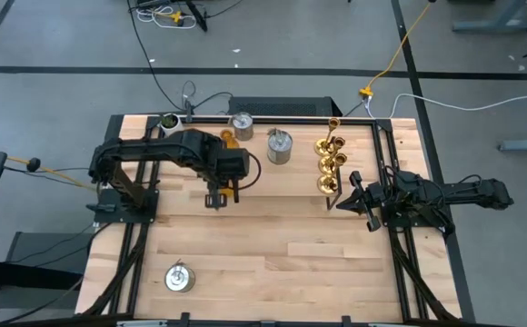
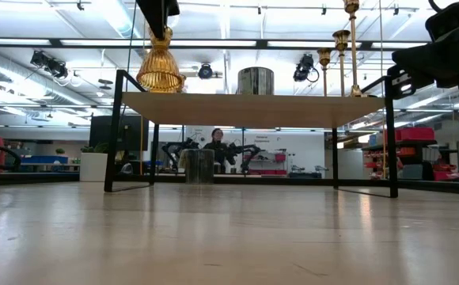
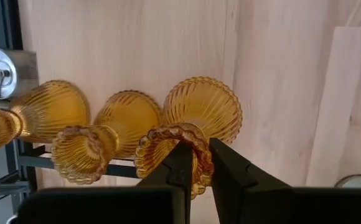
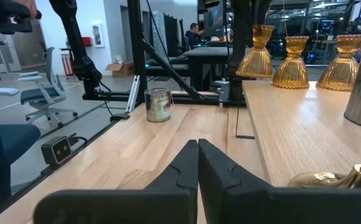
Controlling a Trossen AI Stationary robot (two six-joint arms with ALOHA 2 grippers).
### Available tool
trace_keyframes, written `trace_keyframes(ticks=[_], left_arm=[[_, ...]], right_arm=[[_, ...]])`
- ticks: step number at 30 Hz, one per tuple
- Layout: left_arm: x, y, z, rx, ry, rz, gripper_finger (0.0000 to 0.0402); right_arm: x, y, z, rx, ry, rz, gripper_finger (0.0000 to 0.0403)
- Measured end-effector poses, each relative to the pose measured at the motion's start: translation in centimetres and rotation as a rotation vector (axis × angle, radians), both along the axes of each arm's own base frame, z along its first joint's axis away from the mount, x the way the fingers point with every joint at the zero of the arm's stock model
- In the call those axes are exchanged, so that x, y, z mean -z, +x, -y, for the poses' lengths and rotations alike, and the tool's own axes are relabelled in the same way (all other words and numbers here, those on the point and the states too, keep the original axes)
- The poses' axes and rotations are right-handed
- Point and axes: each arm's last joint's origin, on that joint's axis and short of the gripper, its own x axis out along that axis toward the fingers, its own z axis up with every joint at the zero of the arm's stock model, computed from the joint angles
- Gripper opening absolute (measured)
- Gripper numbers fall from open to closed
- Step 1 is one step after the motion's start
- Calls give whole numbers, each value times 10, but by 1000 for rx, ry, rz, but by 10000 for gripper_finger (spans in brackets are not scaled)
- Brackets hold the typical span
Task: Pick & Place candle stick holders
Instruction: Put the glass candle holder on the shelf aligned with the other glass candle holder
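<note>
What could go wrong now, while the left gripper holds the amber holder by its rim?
The left gripper pinches only the thin scalloped rim of one amber holder, so it may slip or tilt. Two more amber holders stand close beside it and could be knocked. The right gripper waits shut beside the brass holders.

Low view: wooden rack [image 2: 253, 107] seen level across the table [image 2: 214, 237].

An amber ribbed holder [image 2: 160, 70] hangs just above the rack's top near its left end, gripped at its upper part by a dark gripper [image 2: 157, 12]. A silver can-shaped holder [image 2: 255, 80] stands mid-rack. Three tall brass holders [image 2: 351, 47] rise toward the right. Another silver can [image 2: 199, 166] sits below, farther back. A dark arm [image 2: 443, 43] shows at upper right. A person [image 2: 216, 146] sits in the room behind.
</note>
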Motion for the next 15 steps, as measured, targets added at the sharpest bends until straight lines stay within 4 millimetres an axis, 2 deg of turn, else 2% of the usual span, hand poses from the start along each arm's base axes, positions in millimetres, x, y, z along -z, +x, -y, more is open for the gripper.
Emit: trace_keyframes(ticks=[6, 15], left_arm=[[15, 0, 0, 2, 6, -65, 44], [15, 0, -1, 1, 62, -66, 47]], right_arm=[[0, 0, 0, 0, 0, 0, 13], [0, 0, 0, 0, 0, 0, 13]])
